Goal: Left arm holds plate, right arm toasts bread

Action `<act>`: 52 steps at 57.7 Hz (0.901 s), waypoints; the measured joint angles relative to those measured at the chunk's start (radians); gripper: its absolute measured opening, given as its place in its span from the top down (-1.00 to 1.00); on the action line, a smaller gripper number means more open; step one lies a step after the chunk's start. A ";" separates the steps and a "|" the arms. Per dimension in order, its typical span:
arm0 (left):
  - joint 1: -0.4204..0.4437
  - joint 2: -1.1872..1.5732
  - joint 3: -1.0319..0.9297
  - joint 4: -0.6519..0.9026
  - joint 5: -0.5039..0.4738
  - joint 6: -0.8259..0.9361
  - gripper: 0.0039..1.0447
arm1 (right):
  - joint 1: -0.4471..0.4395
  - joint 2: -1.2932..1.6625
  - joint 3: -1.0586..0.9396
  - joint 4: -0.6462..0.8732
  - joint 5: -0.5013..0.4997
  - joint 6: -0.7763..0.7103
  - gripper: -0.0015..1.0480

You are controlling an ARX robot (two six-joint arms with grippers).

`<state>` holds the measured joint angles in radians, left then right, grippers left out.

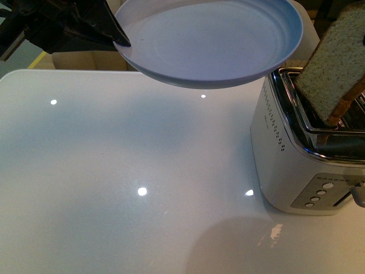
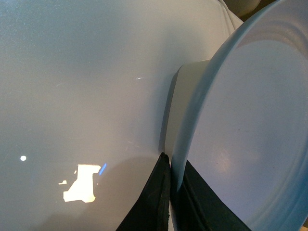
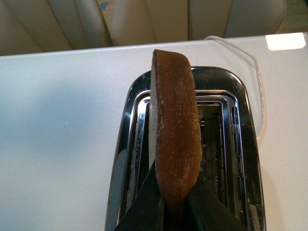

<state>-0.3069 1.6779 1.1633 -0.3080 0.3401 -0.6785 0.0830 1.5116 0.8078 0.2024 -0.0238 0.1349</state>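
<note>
My left gripper (image 1: 117,35) is shut on the left rim of the pale blue-grey plate (image 1: 211,40) and holds it in the air above the table's far side. In the left wrist view the black fingers (image 2: 156,197) pinch the plate's rim (image 2: 180,159). My right gripper (image 3: 173,204) is shut on the bread (image 3: 175,139), a brown-crusted slice held edge-on over the toaster's slots. In the front view the bread (image 1: 333,68) is tilted, its lower end at the slot of the silver toaster (image 1: 296,165). The right gripper itself is out of the front view.
The white glossy table (image 1: 114,188) spreads under the plate, with light glare spots. The toaster stands at the table's right side, its buttons (image 1: 316,197) facing forward. A white cable (image 3: 257,82) runs behind the toaster. Beige seats (image 3: 144,19) lie beyond the table's far edge.
</note>
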 joint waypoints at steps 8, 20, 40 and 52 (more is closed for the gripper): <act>0.000 0.000 0.000 0.000 0.000 0.000 0.95 | 0.002 0.040 0.011 0.026 0.011 0.003 0.94; 0.000 0.000 0.000 0.000 0.000 0.000 0.95 | 0.014 0.103 0.027 0.058 0.026 0.012 0.94; 0.000 0.000 0.000 0.000 0.000 0.000 0.95 | 0.060 0.126 -0.064 0.107 0.034 0.038 0.65; 0.000 0.000 0.000 0.000 0.000 0.000 0.95 | 0.052 0.029 -0.137 0.127 0.003 0.058 0.08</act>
<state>-0.3069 1.6779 1.1633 -0.3080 0.3401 -0.6785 0.1349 1.5406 0.6704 0.3294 -0.0212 0.1928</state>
